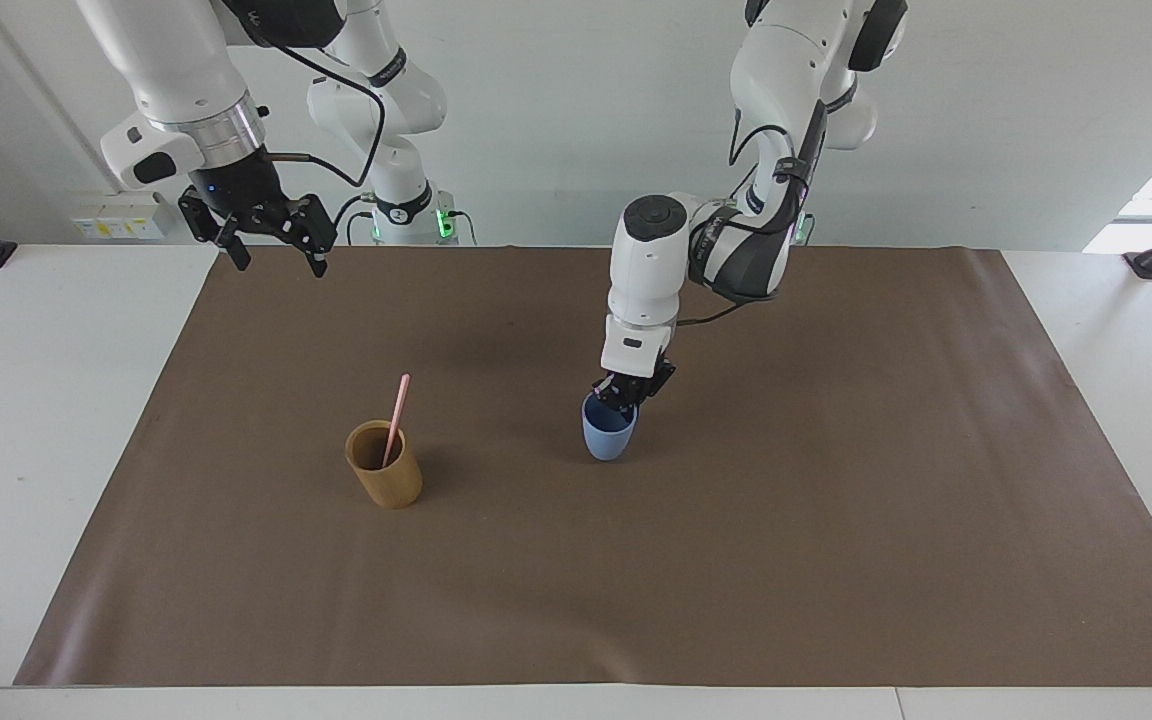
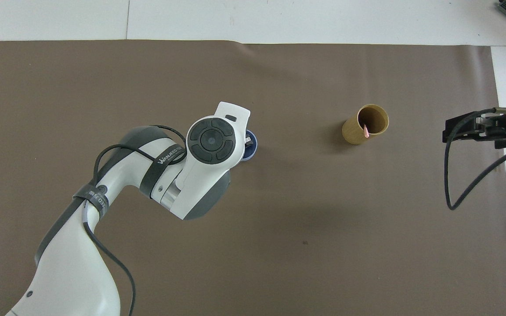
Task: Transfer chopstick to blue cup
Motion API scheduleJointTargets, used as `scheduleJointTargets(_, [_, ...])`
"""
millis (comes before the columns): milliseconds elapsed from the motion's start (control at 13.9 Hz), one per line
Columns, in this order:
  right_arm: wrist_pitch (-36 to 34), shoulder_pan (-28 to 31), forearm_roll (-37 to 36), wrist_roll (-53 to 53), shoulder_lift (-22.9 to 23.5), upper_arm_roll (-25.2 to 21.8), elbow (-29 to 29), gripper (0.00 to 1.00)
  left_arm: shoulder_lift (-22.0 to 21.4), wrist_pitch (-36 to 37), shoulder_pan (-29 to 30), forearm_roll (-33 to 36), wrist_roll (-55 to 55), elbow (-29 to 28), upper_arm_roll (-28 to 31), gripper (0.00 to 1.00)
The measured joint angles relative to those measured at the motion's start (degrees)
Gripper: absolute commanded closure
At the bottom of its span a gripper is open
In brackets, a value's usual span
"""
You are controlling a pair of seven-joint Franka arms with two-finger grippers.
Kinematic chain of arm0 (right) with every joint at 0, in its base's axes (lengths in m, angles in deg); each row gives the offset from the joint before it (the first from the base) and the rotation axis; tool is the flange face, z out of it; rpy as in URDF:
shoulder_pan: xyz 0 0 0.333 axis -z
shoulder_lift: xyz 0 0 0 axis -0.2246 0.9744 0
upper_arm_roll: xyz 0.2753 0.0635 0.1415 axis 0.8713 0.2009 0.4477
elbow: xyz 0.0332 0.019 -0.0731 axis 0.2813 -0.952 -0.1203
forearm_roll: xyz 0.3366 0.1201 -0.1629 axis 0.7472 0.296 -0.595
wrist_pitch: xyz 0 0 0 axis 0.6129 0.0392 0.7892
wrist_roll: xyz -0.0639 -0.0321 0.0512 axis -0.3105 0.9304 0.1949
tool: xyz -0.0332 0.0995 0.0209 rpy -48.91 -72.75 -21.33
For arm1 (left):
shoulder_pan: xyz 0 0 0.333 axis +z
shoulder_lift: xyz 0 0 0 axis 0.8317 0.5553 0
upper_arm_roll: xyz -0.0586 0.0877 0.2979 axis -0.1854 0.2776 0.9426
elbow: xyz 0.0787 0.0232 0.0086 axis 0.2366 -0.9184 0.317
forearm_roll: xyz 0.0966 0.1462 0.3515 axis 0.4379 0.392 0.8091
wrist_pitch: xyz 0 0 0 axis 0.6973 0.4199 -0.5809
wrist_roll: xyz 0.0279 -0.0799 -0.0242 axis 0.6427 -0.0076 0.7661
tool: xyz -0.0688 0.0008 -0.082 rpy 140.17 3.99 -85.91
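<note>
Brown mat (image 1: pixel 836 520) covers the table (image 1: pixel 46 400), carrying two cups and one chopstick (image 1: pixel 397 418): the pink chopstick leans inside the tan cup (image 1: pixel 384 478) toward the right arm's end, untouched. One blue cup (image 1: pixel 607 436) sits near the table's middle, its rim pinched by the left gripper (image 1: pixel 624 397), fingers clamped together on it. The right gripper (image 1: pixel 271 240) waits, fingers apart, over the mat's corner nearest the robots, well apart from the chopstick.
</note>
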Motion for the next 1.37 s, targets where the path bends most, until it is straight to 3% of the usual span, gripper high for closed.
scheduleJointTargets(72, [0.0,-0.03,0.0,0.0,0.0,0.08,0.0,0.0,0.0,-0.25,0.0,0.01,0.04,0.0,0.01,0.0])
scheduleJointTargets(432, [2.65,-0.31,0.0,0.0,0.01,0.49,-0.07,0.0,-0.59,-0.36,0.39,0.09,0.04,0.62,0.71,0.0])
scheduleJointTargets(721, [5.19,-3.32,-0.07,0.13,0.38,0.68,-0.85,0.0,-5.07,3.37,4.28,0.28,-3.43,2.05,1.74,0.0])
scheduleJointTargets(1081, [12.91,-7.83,-4.09,0.26,0.74,0.74,-4.57,0.0,-13.41,12.58,15.68,-4.67,-22.78,2.11,2.03,0.0])
scheduleJointTargets(1369, [19.37,-11.28,-9.25,0.26,1.53,0.76,-7.99,0.0,-15.57,18.61,22.52,-7.38,-39.23,2.01,2.16,0.0])
